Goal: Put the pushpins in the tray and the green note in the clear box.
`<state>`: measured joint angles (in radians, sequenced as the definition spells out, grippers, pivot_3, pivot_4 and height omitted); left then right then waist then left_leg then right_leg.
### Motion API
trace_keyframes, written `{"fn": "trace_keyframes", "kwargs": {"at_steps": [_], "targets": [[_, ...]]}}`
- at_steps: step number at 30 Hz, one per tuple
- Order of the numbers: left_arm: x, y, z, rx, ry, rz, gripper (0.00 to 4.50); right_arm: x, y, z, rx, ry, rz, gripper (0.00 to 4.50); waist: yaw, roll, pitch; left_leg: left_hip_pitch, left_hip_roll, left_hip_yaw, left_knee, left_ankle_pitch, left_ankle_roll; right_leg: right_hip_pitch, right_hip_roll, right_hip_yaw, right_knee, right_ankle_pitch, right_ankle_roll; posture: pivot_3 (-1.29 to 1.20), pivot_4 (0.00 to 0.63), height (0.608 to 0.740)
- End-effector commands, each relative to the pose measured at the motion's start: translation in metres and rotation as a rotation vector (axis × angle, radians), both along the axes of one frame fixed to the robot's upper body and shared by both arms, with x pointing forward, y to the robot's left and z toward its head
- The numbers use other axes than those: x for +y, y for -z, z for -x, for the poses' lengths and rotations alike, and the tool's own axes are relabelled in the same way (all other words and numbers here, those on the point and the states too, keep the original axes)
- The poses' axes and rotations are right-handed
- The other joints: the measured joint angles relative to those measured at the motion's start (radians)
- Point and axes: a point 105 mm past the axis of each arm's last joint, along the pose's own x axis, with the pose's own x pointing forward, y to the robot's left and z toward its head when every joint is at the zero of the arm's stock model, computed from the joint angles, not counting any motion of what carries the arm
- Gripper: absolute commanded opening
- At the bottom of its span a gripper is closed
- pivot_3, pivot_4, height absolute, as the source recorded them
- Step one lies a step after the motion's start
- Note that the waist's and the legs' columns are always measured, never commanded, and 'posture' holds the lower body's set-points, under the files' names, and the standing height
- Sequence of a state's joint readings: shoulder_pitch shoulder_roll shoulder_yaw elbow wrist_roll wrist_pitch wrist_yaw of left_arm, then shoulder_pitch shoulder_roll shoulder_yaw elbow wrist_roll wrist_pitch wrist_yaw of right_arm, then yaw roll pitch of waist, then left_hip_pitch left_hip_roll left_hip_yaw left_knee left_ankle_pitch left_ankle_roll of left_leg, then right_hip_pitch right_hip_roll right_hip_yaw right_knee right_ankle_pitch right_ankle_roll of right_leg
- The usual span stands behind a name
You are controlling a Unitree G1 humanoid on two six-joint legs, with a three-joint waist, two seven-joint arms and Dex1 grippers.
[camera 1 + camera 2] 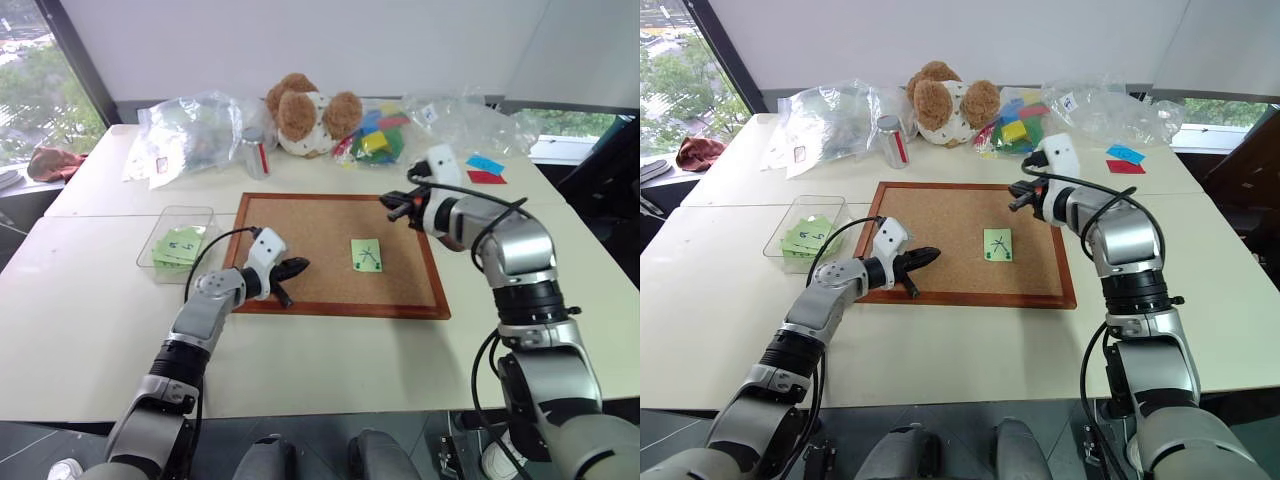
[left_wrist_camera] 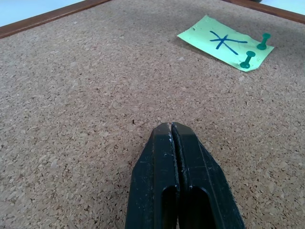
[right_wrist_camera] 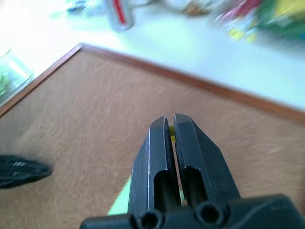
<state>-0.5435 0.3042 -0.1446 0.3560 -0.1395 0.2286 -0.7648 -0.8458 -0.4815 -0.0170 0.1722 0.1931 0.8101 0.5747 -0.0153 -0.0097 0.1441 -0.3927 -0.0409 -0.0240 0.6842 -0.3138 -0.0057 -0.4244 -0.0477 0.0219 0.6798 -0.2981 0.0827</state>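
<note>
While the green note (image 1: pixel 366 254) lies near the middle of the corkboard (image 1: pixel 300 222), two pushpins (image 2: pixel 254 51) fasten one edge, so most of the job looks undone. The left gripper (image 1: pixel 292 268) rests shut and empty near the board's front-left corner. The right gripper (image 1: pixel 392 207), shut, hovers over the far-right part; something small and yellow sits between its fingers, perhaps a pin. The clear box (image 1: pixel 152 247), left of the board, holds green papers.
</note>
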Motion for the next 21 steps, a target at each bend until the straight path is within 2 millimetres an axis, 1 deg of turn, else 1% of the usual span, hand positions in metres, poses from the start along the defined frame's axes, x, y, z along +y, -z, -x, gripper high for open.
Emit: {"fn": "trace_keyframes", "kwargs": {"at_steps": [1,5,6,8,12,21], "targets": [[0.004,0.032,0.009,0.109,-0.002,-0.057,0.0,-0.041,-0.022,-0.004,-0.074,0.145,-0.019,0.07,0.001,0.0,0.0,0.0,0.0,0.0,0.0,0.0,0.0,0.0,0.0,0.0,0.0,0.0,0.0,0.0,0.15,0.74],[0.003,0.032,0.009,0.107,0.0,-0.053,0.0,-0.09,-0.006,-0.01,-0.042,0.3,0.007,0.07,0.002,0.0,0.0,0.0,0.0,0.0,0.0,0.0,0.0,0.0,0.0,0.0,-0.001,0.0,0.0,0.0,0.15,0.74],[0.003,0.032,0.009,0.107,0.0,-0.052,0.0,-0.099,-0.002,-0.012,-0.033,0.323,0.016,0.07,0.001,0.0,0.0,0.0,0.0,0.0,0.0,0.0,0.0,0.0,0.0,0.0,-0.001,0.0,0.0,0.0,0.15,0.74],[0.003,0.032,0.009,0.107,0.0,-0.052,0.0,-0.109,0.007,-0.014,-0.015,0.348,0.031,0.07,0.0,0.001,0.0,0.0,0.0,0.001,0.0,0.0,0.0,0.001,0.0,0.001,-0.001,0.0,0.0,0.0,0.15,0.74],[0.004,0.031,0.009,0.105,-0.002,-0.052,0.0,-0.117,0.024,-0.022,0.027,0.366,0.014,0.07,-0.001,0.001,-0.001,0.001,0.0,0.003,0.0,-0.002,0.003,0.001,0.0,0.002,-0.001,0.0,0.0,0.0,0.15,0.74],[0.008,0.031,0.009,0.097,-0.013,-0.058,0.0,-0.124,0.046,-0.03,0.076,0.407,0.025,0.07,-0.001,0.001,-0.001,0.002,0.0,0.003,0.0,0.0,0.0,0.001,0.0,0.002,-0.001,0.0,0.0,0.0,0.15,0.74]]}}
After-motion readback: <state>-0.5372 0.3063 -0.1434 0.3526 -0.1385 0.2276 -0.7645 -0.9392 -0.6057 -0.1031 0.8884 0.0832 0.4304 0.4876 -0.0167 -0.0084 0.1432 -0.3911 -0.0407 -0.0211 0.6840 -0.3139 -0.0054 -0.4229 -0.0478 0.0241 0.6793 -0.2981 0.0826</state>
